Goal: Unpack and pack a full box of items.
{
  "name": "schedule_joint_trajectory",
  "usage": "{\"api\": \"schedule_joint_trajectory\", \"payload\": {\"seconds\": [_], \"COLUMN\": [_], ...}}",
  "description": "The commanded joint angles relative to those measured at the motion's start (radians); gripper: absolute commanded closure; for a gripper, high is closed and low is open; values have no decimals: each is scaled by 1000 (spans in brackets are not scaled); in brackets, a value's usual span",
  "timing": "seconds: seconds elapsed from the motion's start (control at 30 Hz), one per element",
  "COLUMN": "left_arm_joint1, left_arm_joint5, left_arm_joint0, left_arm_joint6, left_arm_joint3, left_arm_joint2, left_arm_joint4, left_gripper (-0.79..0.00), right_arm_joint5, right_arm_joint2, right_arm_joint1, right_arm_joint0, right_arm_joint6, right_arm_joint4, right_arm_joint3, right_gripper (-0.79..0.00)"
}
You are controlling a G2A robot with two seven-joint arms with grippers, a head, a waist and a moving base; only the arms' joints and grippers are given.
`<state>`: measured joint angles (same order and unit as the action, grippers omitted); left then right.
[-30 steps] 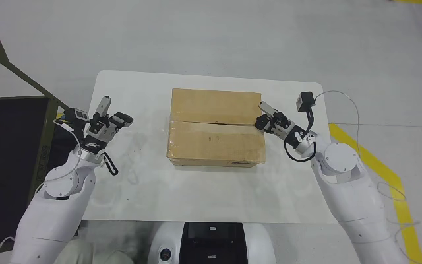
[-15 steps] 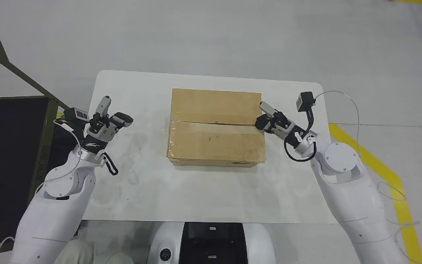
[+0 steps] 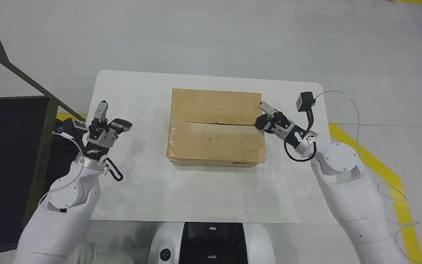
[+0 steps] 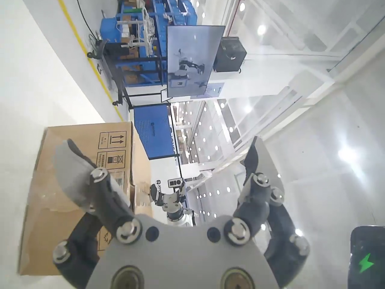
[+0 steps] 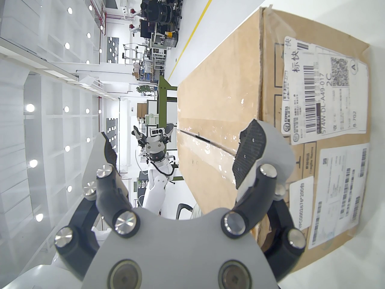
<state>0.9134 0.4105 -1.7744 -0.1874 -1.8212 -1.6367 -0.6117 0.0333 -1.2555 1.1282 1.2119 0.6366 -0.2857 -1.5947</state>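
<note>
Change: my left gripper (image 3: 112, 117) has slid a little toward the robot and outward over the table's left side; the right arm and the box have kept their places.
Left gripper: fingers spread wide with nothing between them (image 4: 159, 151); it hangs above the bare white table (image 3: 138, 191), well apart from the box's left end.
Box: the brown cardboard box (image 3: 217, 125) sits in the middle of the table, top flaps shut and meeting along a seam (image 3: 211, 122) that runs left to right. From my left wrist camera I see its left end (image 4: 42, 230).
Right gripper: fingers apart and empty (image 3: 262, 114), (image 5: 177, 136), at the box's right end, level with the seam. One ribbed pad sits over the top face (image 5: 216, 106); I cannot tell whether it touches.
Right end face: shipping labels (image 5: 324, 91) cover it.
</note>
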Motion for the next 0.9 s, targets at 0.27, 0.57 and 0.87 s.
{"api": "schedule_joint_trajectory", "payload": {"seconds": [0.27,0.57,0.87], "left_arm_joint1": [36,55,74], "left_arm_joint5": [59,126,34], "left_arm_joint0": [-158,-175,-96], "left_arm_joint6": [272,149,107], "left_arm_joint3": [-102,-34,45], "left_arm_joint2": [53,113,175], "left_arm_joint4": [245,99,65], "left_gripper": [-785,-785,-785], "right_arm_joint5": [0,0,0], "right_arm_joint2": [0,0,0], "right_arm_joint1": [0,0,0], "right_arm_joint0": [0,0,0], "right_arm_joint6": [0,0,0], "right_arm_joint4": [0,0,0], "right_arm_joint3": [0,0,0], "right_gripper": [-785,-785,-785]}}
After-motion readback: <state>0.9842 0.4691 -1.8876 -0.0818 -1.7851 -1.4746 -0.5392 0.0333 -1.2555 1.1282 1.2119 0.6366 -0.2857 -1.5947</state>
